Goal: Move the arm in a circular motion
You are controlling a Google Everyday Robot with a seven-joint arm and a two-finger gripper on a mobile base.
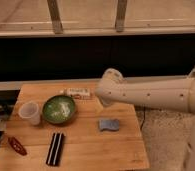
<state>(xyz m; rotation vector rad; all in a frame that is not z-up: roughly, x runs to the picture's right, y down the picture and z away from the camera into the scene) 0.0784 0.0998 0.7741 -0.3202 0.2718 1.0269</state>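
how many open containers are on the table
2: a clear cup on the left, a green bowl just right of it. The gripper hangs right of the bowl; the arm may hide more.

no lettering is readable, neither on the snack bar (77, 92) nor on the arm (151, 94); the gripper (104, 103) hangs over the wooden table (91, 150), just beside that bar.

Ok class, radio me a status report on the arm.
Gripper over the table, beside the white packet. Arm stretched above it. Sponge, bowl below, clear of it.
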